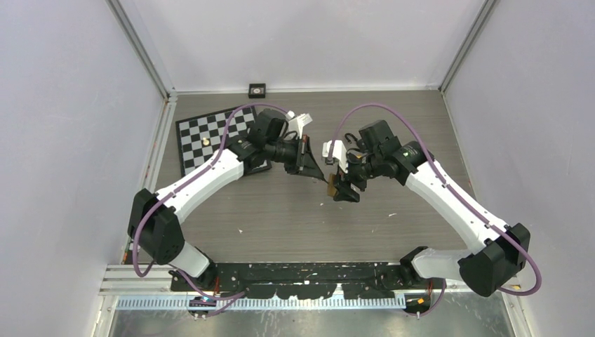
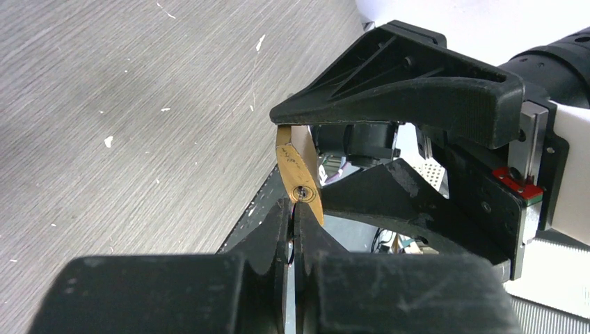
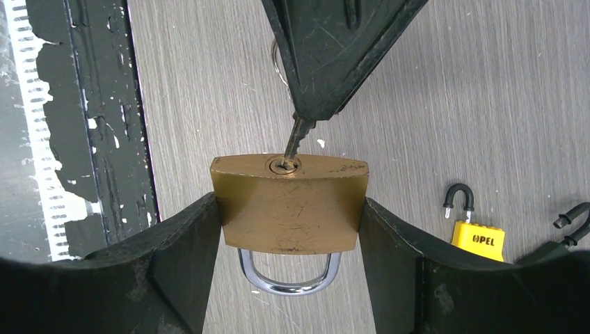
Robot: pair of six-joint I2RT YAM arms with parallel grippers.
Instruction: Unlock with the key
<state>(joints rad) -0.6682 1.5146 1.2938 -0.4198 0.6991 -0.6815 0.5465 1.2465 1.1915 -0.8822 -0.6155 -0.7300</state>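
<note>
Black left gripper (image 2: 292, 221), its fingers pressed together, pinches a slim silver metal key (image 3: 298, 136) whose tip sits in the keyway (image 3: 283, 165) of a scratched brass padlock (image 3: 289, 209). The right gripper (image 1: 345, 188) clamps the padlock mid-table. Insertion seems under way, and the next move likely calls for pushing deeper, then twisting.

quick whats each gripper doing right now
left gripper: closed on the key, its tip in the padlock keyhole
right gripper: holding the padlock by its sides
</note>
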